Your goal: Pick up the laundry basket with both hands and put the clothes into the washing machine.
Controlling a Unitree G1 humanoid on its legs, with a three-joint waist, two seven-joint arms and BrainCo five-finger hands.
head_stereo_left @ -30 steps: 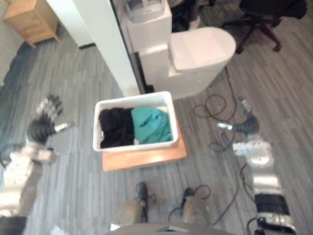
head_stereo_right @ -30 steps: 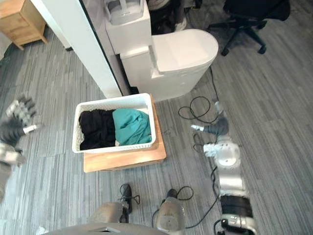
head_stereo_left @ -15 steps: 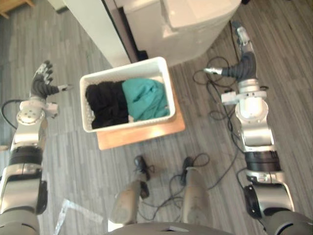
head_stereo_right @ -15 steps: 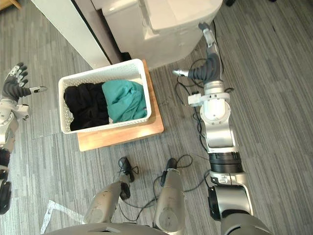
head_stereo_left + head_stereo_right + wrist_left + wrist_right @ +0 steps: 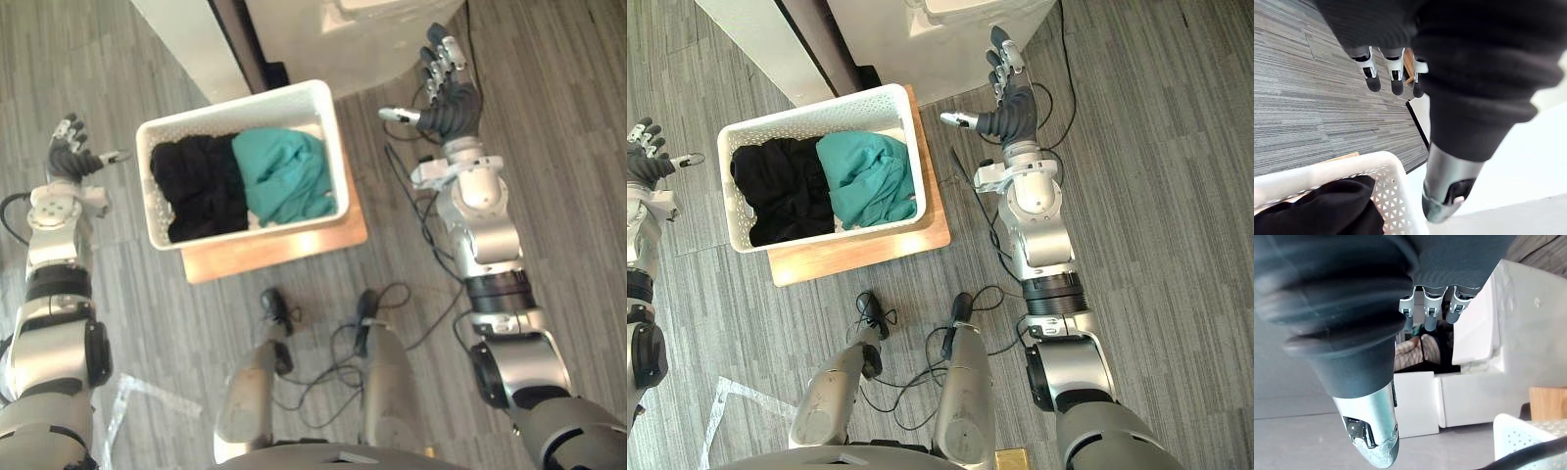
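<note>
In the left eye view, the basket sits on a wooden board on the grey floor, just near of a white machine. Black clothes fill its left half and a teal cloth its right half. The left hand hangs to the left of the basket, apart from it, with its fingers spread and its thumb pointing toward the rim. The right hand is to the right of the basket's far right corner, also apart, with its fingers wide and pointing far.

The right eye view shows the same: both hands flank the basket, neither touches it, and both are empty.

In the left wrist view, the fingers are straight and the thumb stands well off them, holding nothing. Past them lies a basket corner with the black clothes inside.

In the right wrist view, the fingers are straight, the thumb is held apart, and nothing is held. Beyond are the machine, a basket corner and an edge of the board.
</note>
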